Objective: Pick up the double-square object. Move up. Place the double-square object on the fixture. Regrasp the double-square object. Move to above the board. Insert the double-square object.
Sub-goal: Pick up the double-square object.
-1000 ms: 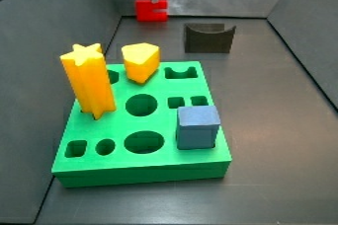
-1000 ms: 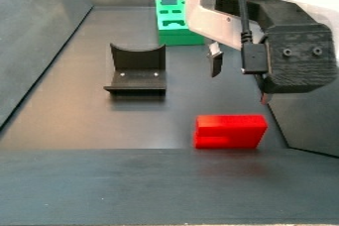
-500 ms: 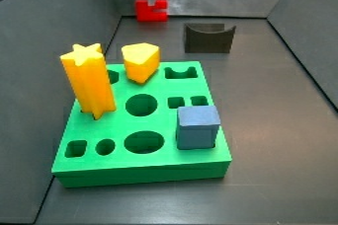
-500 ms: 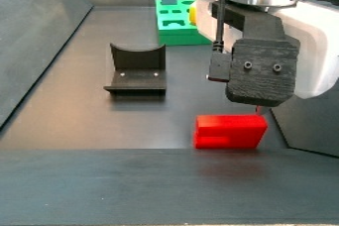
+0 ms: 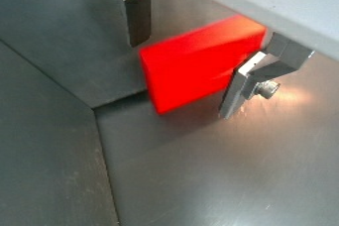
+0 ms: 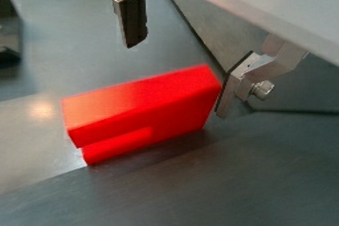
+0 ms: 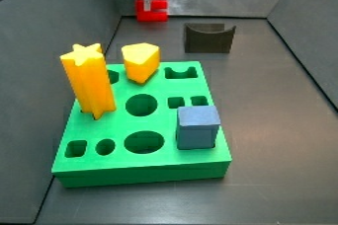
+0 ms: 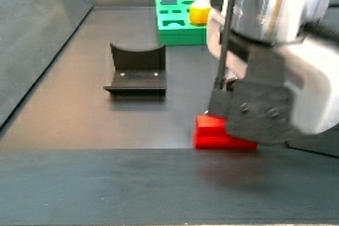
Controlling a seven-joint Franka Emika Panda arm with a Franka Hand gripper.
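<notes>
Gripper (image 6: 185, 56) hangs low over the double-square object (image 6: 139, 106), its fingers (image 6: 130, 17) apart and straddling the red block without touching it, as both wrist views show; we judge this spacing lets the pads close on opposite faces for the pick. We see the block lying on the dark floor at the far end of the enclosure (image 7: 153, 10), left of the fixture (image 7: 208, 37) and well apart from the board (image 7: 145, 130) with its yellow star prism (image 7: 90, 79) and blue cube (image 7: 199, 126). Compared with one second ago, the gripper has descended and now hides part of the block (image 8: 212, 133).
</notes>
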